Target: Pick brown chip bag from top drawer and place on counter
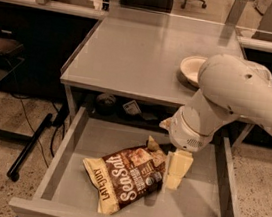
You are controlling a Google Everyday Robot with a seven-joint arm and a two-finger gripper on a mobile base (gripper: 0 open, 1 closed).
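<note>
Grey metal fills most of what I see from here: the counter (pixel 133 54) at the back and, pulled out below its front edge, the top drawer (pixel 63 156). The robot's white arm (pixel 239 94) comes in from the right and bends down over the drawer. At its end the cream-coloured gripper (pixel 173 179) points straight down, low inside the drawer and right of the drawer's middle. Whether it is spread or closed I cannot tell from where I stand.

Just to the left of the gripper lies the brown chip bag (pixel 128 179), flat on the drawer bottom with the white "Sea Salt" script facing up. The bag lies on a slant. Its upper right end reaches the gripper, touching it or very nearly, and its cream-yellow lower end points away to the left, toward the drawer's front wall. Nothing of the bag is lifted off the bottom.

Above and behind the gripper, on the counter's right side, a white paper bowl (pixel 192 68) sits partly hidden by the arm. Behind the gripper and to its left, a few dark items (pixel 106 102) sit in the shadow under the counter.
</note>
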